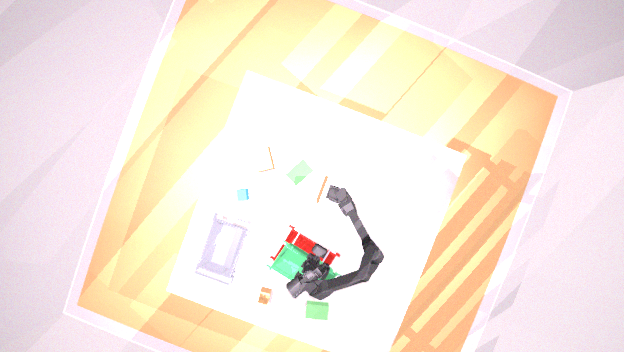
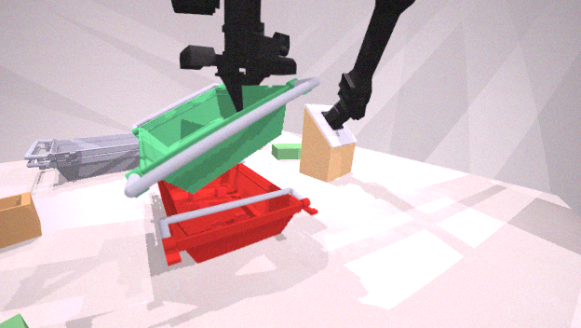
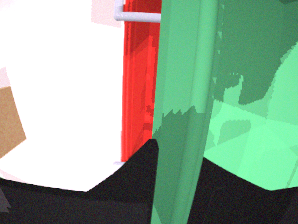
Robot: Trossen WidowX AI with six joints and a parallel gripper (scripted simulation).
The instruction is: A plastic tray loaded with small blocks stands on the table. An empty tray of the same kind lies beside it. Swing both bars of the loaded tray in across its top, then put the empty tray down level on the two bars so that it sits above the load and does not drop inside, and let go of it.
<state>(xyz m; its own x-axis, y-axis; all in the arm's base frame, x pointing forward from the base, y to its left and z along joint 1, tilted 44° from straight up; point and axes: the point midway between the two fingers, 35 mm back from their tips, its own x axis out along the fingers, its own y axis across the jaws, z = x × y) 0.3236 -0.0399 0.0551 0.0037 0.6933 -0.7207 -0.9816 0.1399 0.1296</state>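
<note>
Because the empty green plastic tray (image 1: 287,262) (image 2: 223,151) (image 3: 177,75) is held by one long side wall, the gripper (image 1: 316,260) (image 2: 239,110) (image 3: 161,147) leaves its middle unsupported, which may be why it hangs tilted in the exterior view. The jaws are narrow, closed on that wall, with one finger inside the tray and the other outside.

Below stands the red plastic tray (image 1: 293,235) (image 2: 247,238) (image 3: 135,100), upright on the table and partly covered from above. Its near grey bar (image 2: 228,205) lies in across the top, and the top view suggests the other is in too, so there should be a ledge to carry the second tray. (The red shapes inside are presumably the load, though blocks are hard to pick out.)

The green tray is over the red one but not seated on the bars. Placing seems the step in hand, with most of the work done. Next calls for levelling the tray and centring it across both bars before lowering; released at this slant, one end could slip past a bar and drop inside, or knock the bar outward.
</note>
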